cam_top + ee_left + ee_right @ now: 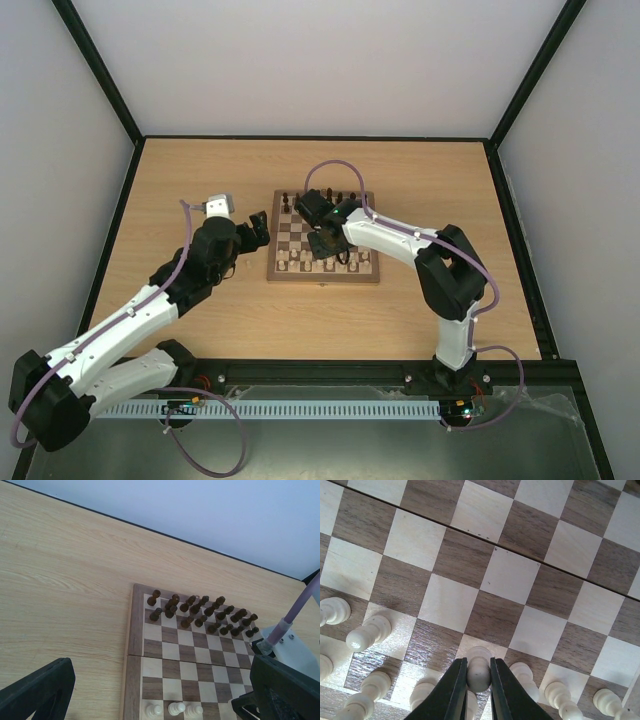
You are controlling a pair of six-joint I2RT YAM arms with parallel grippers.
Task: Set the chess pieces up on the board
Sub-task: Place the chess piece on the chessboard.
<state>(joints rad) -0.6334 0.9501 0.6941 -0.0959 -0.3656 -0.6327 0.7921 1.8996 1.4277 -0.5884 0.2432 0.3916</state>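
The board [322, 277] lies mid-table, with dark pieces [320, 198] along its far rows and cream chess pieces [345, 264] along its near rows. My right gripper [479, 677] points down over the near rows, shut on the round head of a cream pawn [479, 670] that stands on a light square. Its fingers [455, 690] press both sides of the pawn. More cream pieces [367, 632] stand around it. My left gripper [160, 700] hovers open by the board's left edge, holding nothing. Three cream pieces [175, 709] show below it.
The dark pieces [200, 612] fill the board's two far rows in the left wrist view. Bare wooden table [200, 180] surrounds the board, bounded by a black frame and white walls. The right arm's purple cable [335, 165] loops over the board's far edge.
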